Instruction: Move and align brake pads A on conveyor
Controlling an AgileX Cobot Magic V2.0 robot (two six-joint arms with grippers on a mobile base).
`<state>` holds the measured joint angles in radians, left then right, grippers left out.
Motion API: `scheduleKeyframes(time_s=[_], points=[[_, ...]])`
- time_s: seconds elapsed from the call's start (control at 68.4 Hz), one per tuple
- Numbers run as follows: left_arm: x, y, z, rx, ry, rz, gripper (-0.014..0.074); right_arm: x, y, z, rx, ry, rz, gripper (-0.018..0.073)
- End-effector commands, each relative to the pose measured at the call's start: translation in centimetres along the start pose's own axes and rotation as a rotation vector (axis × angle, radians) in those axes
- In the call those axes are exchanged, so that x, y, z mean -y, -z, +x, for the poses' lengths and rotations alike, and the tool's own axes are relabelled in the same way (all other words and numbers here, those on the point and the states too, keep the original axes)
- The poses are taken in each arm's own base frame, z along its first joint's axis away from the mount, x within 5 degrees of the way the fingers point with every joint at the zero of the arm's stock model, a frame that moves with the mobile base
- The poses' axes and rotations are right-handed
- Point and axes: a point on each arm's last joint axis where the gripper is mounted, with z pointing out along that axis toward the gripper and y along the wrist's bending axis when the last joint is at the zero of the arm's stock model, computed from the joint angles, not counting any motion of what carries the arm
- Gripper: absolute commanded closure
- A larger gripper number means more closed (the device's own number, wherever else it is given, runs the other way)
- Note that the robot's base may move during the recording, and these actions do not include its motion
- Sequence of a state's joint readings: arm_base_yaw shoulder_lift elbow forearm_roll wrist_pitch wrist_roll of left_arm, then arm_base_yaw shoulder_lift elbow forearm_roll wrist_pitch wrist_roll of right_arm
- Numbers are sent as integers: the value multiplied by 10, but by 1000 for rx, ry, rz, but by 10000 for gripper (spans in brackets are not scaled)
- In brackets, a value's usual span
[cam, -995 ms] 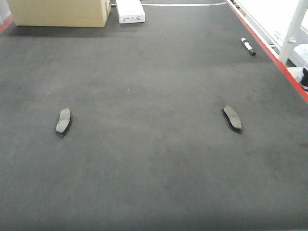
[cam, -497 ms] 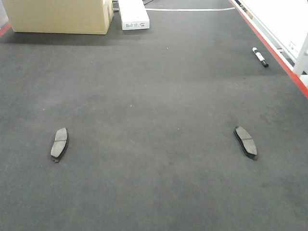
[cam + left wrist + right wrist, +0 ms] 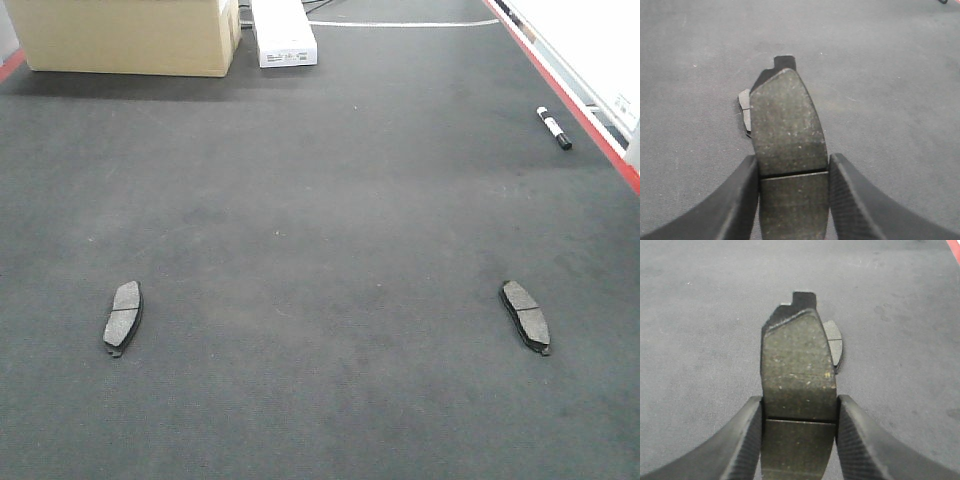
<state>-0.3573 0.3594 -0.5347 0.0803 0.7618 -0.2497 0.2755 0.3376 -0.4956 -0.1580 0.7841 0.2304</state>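
Observation:
Two brake pads A lie on the dark conveyor (image 3: 320, 200), friction face up: one at the left (image 3: 123, 315), one at the right (image 3: 526, 316). Neither gripper shows in the front view. In the left wrist view my left gripper (image 3: 793, 172) is shut on a third pad (image 3: 787, 130) at its centre groove, held above the belt. Just past it lies the left pad (image 3: 745, 110). My right gripper (image 3: 799, 415) is likewise shut on a fourth pad (image 3: 797, 370), with the right pad (image 3: 834, 345) lying close beyond it.
A cardboard box (image 3: 125, 35) and a white box (image 3: 284, 32) stand at the far end of the belt. A black-and-white marker (image 3: 553, 128) lies near the red frame edge (image 3: 585, 115) on the right.
The front view has drawn closer to the belt: both lying pads now sit lower in the frame and farther apart. The marker has shifted down and to the right.

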Motion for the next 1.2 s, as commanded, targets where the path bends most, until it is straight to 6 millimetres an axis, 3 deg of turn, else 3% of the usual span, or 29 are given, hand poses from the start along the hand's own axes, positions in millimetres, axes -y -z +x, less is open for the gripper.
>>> scheduleKeyframes(time_s=[0.0, 1.185], points=[[3, 4, -15, 106, 4, 27, 603, -1, 5, -15, 106, 15, -5, 564], [3, 4, -15, 106, 4, 27, 603, -1, 5, -15, 106, 15, -5, 564]])
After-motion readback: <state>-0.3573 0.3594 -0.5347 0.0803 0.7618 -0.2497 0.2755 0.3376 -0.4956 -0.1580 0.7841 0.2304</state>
